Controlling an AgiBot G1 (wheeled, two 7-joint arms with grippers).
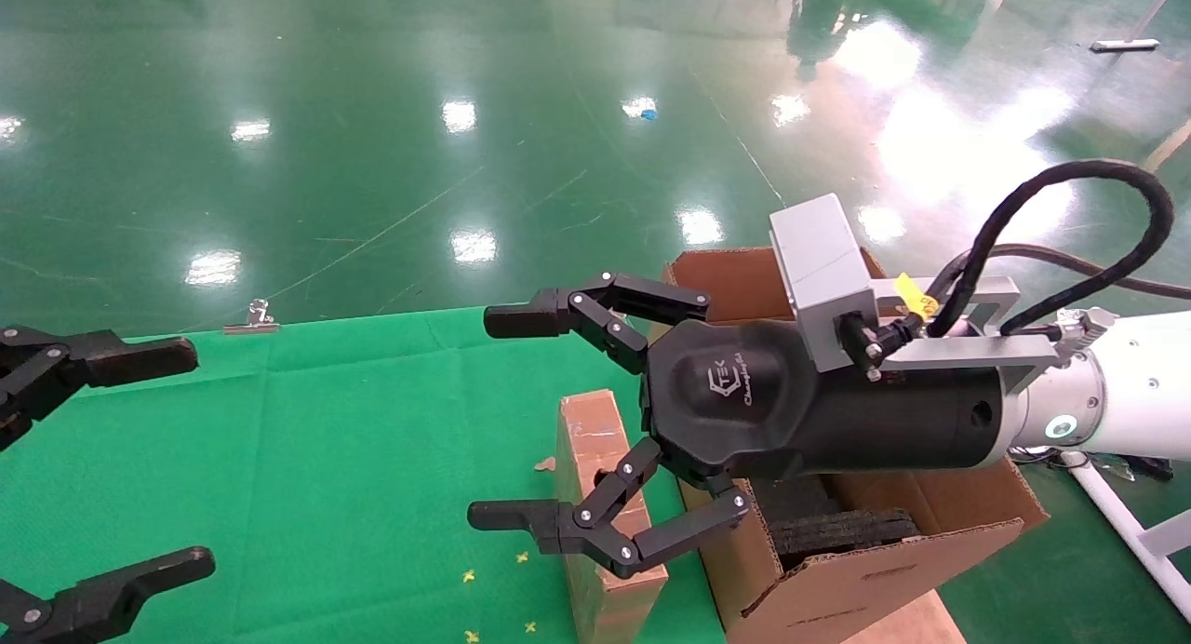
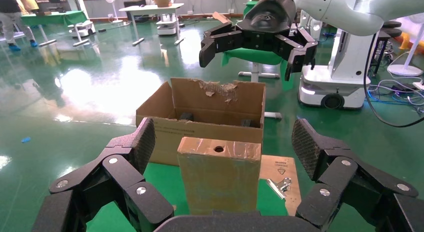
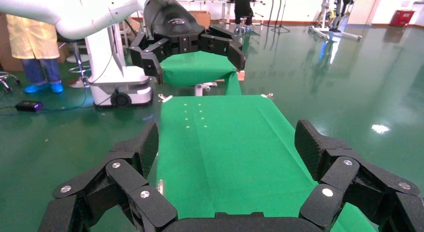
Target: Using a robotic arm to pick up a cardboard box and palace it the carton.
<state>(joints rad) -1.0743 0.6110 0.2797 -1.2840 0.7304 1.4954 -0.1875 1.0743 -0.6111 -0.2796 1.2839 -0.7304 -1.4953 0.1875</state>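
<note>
— Two tools, both spread wide? 
— Yes. The white robotic arm's black right tool (image 1: 521, 421) hovers, holding nothing, above the small flat brown cardboard box (image 1: 595, 495), which stands upright on the green worktop (image 1: 326, 439) just beside the large brown carton (image 1: 837, 570). The left tool (image 1: 140, 458) hangs apart, empty.

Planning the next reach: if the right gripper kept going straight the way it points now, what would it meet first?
Probably nothing close: the open right gripper points across the green table, above the cardboard box. Its wrist view shows only bare cloth ahead, then the left gripper far across.
</note>
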